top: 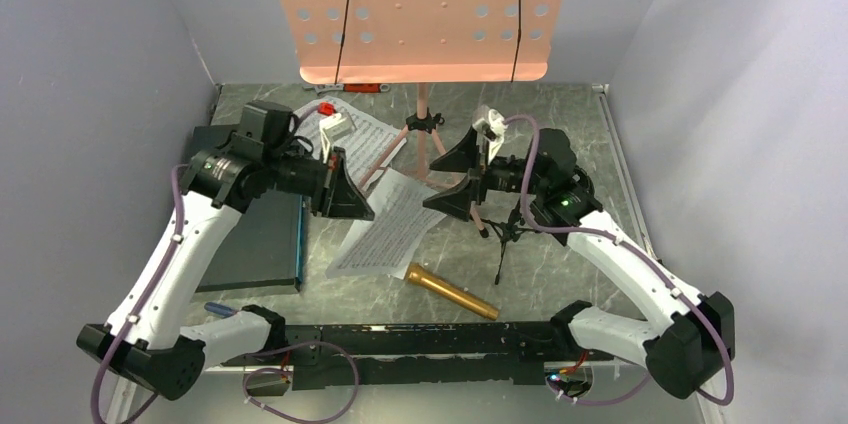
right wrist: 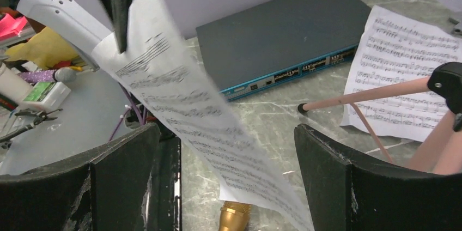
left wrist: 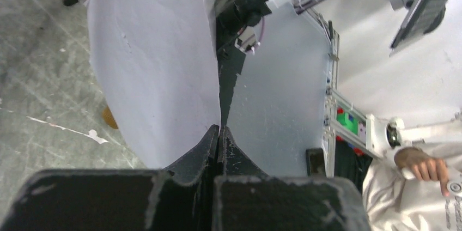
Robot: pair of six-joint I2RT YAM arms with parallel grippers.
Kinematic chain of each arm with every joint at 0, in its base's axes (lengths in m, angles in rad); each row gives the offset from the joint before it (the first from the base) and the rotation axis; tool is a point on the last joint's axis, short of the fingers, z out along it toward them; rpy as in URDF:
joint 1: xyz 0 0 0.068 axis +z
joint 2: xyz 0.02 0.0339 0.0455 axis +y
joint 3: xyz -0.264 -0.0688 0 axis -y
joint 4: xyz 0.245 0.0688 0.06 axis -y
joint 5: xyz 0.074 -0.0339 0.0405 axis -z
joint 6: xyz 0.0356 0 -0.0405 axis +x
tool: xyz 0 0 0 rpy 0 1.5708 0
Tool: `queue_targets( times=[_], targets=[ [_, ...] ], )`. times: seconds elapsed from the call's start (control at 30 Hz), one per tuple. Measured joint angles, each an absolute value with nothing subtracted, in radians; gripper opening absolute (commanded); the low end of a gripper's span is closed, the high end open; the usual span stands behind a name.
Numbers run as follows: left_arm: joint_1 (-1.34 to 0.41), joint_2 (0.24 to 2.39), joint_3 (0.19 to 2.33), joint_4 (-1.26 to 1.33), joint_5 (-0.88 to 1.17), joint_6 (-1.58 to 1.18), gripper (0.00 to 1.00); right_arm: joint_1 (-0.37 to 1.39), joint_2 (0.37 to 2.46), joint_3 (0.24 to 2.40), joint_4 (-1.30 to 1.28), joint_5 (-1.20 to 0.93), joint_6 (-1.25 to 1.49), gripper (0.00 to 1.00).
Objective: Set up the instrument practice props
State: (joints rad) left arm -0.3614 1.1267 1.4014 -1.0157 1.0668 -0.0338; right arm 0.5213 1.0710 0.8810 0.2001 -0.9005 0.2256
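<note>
The pink music stand (top: 420,14) stands at the back on its tripod legs (top: 428,134). My left gripper (top: 345,194) is shut on the edge of a white sheet-music page (top: 385,224) and holds it tilted up off the table. In the left wrist view the jaws (left wrist: 219,130) pinch that page (left wrist: 158,78). My right gripper (top: 465,179) is open, and the lifted page (right wrist: 207,127) hangs between its fingers (right wrist: 131,154) without touching them. A second page (top: 365,139) lies flat by the stand. The gold microphone (top: 450,291) lies near the front. The small black mic stand (top: 505,229) sits under my right arm.
A dark flat case (top: 250,239) lies at the left under my left arm, its blue-edged front (right wrist: 283,29) showing in the right wrist view. Grey walls close in the table on three sides. A red and silver tool (top: 335,124) lies at the back by the stand.
</note>
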Motion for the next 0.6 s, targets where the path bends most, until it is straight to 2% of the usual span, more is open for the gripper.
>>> queue_targets(
  times=[0.2, 0.33, 0.5, 0.6],
  targets=[
    [-0.488, 1.196, 1.426, -1.061, 1.022, 0.029, 0.03, 0.561, 1.145, 0.901, 0.211, -0.923, 0.226, 0.99],
    [-0.523, 1.221, 1.427, -1.066, 0.976, 0.045, 0.03, 0.598, 1.190, 0.934, 0.210, -0.956, 0.218, 0.93],
    [-0.524, 1.201, 1.429, -1.032, 0.919, 0.040, 0.03, 0.636, 1.209, 0.950, 0.207, -1.008, 0.203, 0.69],
    [-0.524, 1.185, 1.431, -0.999, 0.900, 0.037, 0.03, 0.651, 1.209, 0.951, 0.202, -1.028, 0.195, 0.48]
  ],
)
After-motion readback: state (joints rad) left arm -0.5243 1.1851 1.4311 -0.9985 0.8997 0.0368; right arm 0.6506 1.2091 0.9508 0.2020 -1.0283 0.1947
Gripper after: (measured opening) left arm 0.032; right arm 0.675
